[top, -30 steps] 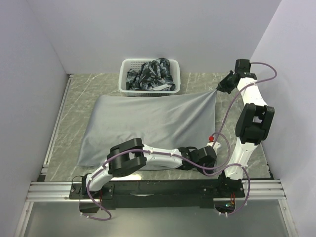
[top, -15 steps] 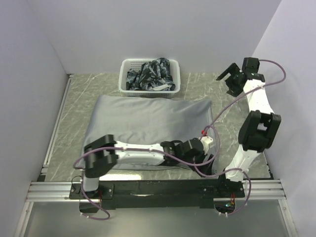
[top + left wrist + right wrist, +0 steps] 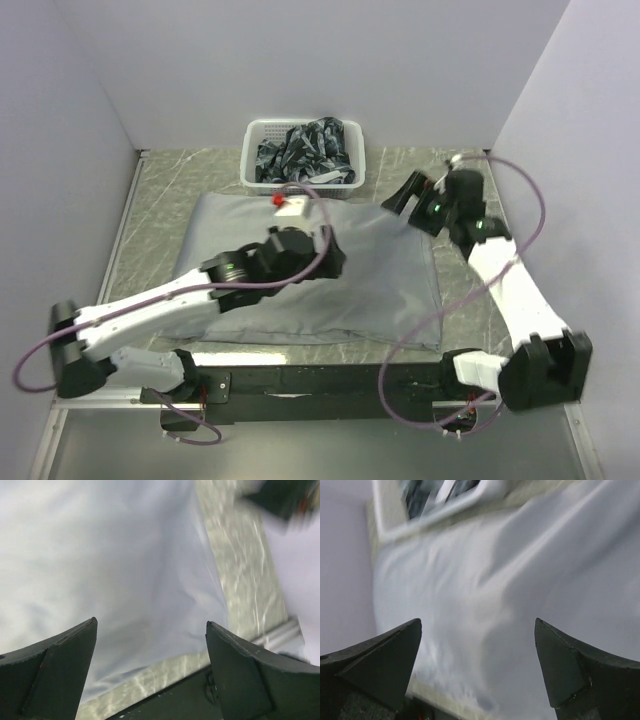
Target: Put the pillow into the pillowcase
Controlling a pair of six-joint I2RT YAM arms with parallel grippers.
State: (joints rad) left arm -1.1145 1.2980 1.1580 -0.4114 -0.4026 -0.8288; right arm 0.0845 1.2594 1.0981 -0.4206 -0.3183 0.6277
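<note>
Behind the pillowcase (image 3: 390, 285) I see a basket (image 3: 300, 183) of patterned cloth (image 3: 305, 150); left gripper (image 3: 150, 630) and right gripper (image 3: 477, 625) gape wide, empty.

Large plain grey fabric pillowcase (image 3: 380, 280): laid flat on the marble-patterned table (image 3: 160, 200). White plastic lattice basket (image 3: 250, 150): set just behind the pillowcase's far edge, dark patterned cloth (image 3: 305, 150) held inside. Left gripper (image 3: 335, 262): positioned above the pillowcase's middle. Right gripper (image 3: 412, 200): positioned above its far right corner.
</note>
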